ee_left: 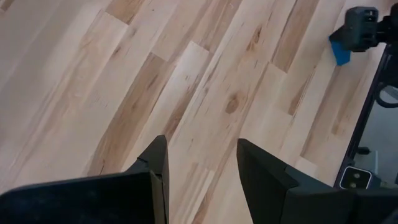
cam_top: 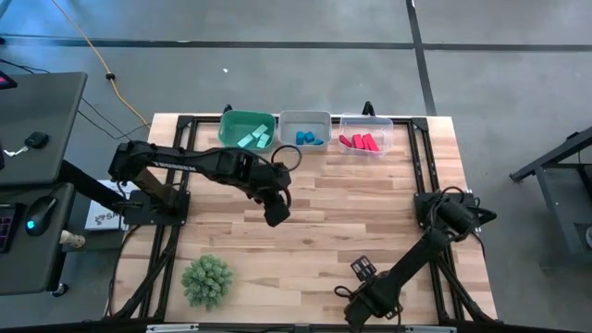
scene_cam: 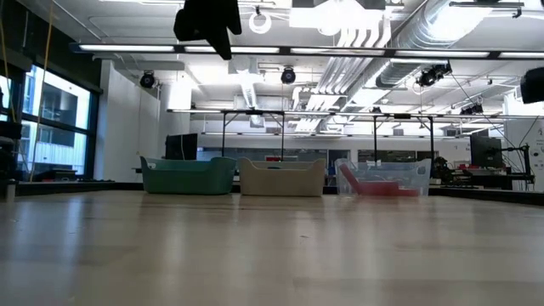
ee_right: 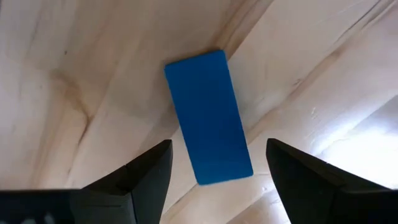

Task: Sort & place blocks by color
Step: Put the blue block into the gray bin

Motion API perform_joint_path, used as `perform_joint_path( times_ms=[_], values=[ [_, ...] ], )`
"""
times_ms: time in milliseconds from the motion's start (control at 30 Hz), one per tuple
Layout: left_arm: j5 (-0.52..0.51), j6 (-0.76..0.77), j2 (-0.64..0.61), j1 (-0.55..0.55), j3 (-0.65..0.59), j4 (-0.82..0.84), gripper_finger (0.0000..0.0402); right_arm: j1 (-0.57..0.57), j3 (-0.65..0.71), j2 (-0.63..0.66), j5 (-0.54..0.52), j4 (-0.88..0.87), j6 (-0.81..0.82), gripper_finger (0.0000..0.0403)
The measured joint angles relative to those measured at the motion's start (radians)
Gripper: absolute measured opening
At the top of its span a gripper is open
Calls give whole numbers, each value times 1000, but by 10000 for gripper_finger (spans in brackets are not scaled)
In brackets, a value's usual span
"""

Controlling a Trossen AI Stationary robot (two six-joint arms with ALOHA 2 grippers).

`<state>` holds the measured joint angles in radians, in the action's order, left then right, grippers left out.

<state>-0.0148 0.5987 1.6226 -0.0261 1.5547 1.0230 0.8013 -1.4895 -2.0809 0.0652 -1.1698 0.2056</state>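
Sorting nearly complete. Along the far edge of the tabletop [cam_top: 305, 203], the green bin [cam_top: 242, 124] holds teal blocks [cam_top: 253, 139], the grey bin [cam_top: 304, 123] blue blocks [cam_top: 310, 138], and the clear bin [cam_top: 366, 125] red blocks [cam_top: 359, 141]. One blue bar [ee_right: 208, 116] remains loose on the wood near the front edge, right of the middle, directly beneath the right end effector [ee_right: 214, 165], whose fingers stand spread and empty. The left end effector [ee_left: 202, 162], also spread and empty, hangs over mid-table.
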Motion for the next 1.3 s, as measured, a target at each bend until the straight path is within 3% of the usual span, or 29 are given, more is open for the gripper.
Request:
perform_joint_path(
  times_ms=[267, 567, 1067, 1300],
  values=[
    [-1, 0, 0, 11, 0, 0, 113, 0, 0, -36, 17, -11, 7, 239],
    [-1, 0, 0, 10, 0, 0, 113, -5, -3, -45, 15, -26, 41, 112],
    [-1, 0, 0, 10, 0, 1, 113, -44, -1, 12, 11, -89, 66, 110],
    [-1, 0, 0, 8, 0, 3, 113, -103, -1, 93, -65, -95, 109, 110]
  ],
)
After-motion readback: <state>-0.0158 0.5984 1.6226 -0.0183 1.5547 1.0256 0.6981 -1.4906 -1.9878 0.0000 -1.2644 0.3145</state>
